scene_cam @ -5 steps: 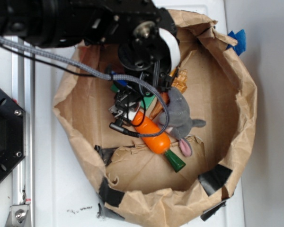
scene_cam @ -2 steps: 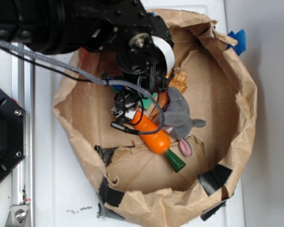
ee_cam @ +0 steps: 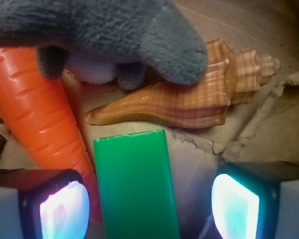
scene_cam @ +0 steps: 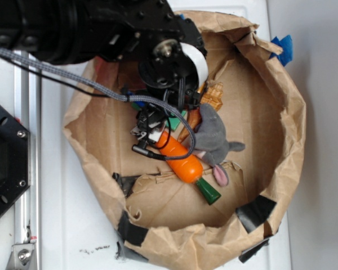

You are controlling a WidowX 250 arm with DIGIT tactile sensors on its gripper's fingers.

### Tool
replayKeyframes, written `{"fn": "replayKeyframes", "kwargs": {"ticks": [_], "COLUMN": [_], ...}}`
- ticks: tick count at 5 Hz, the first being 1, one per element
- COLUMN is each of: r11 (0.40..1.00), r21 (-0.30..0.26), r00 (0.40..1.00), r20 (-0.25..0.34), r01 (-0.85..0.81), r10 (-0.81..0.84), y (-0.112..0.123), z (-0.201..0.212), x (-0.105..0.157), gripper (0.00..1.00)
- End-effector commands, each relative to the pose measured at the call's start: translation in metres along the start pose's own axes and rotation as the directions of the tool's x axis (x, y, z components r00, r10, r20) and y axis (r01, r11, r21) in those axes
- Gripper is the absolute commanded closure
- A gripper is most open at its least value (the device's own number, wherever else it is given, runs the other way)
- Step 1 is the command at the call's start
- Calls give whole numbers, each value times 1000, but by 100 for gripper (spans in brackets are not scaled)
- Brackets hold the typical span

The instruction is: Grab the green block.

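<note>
The green block (ee_cam: 135,185) is a flat, plain green slab lying on the brown paper between my two fingertips in the wrist view. A gap shows on its right side, and the left pad sits close to it. My gripper (ee_cam: 149,206) is open and low over the block. In the exterior view only a small piece of the green block (scene_cam: 175,122) shows under the gripper (scene_cam: 158,125). The orange toy carrot (ee_cam: 37,107) lies just left of the block, touching or nearly touching the left finger.
A grey plush toy (scene_cam: 214,138) and a tan striped seashell (ee_cam: 189,99) lie just beyond the block. The carrot (scene_cam: 183,159) with its dark green tip (scene_cam: 208,192) lies diagonally. All sit inside a rolled-down brown paper bag (scene_cam: 287,135) with raised walls.
The arm shifted a little to the left and down over the toys a second ago. It has held still since 0.4 s ago.
</note>
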State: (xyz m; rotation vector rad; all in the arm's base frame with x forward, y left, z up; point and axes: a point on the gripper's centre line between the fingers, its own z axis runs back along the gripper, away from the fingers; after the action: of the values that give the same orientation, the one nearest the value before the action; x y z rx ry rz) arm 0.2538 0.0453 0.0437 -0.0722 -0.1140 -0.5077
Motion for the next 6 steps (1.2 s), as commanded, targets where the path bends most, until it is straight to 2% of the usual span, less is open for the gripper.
{"fn": "replayKeyframes", "kwargs": {"ticks": [1, 2, 3, 4, 5, 6], "r11": [999, 997, 996, 995, 996, 998], "r21": [6, 9, 2, -1, -28, -28], "r00": [998, 995, 994, 994, 996, 998], "r20": [-27, -53, -53, -39, -16, -12], "r01": [54, 83, 92, 98, 90, 56], "r10": [-54, -82, -92, -98, -90, -57], "y": [-15, -20, -20, -20, -19, -17], "z": [-17, -22, -20, -14, -10, -13], "x": [10, 11, 12, 12, 12, 11], "gripper": [0, 0, 0, 0, 0, 100]}}
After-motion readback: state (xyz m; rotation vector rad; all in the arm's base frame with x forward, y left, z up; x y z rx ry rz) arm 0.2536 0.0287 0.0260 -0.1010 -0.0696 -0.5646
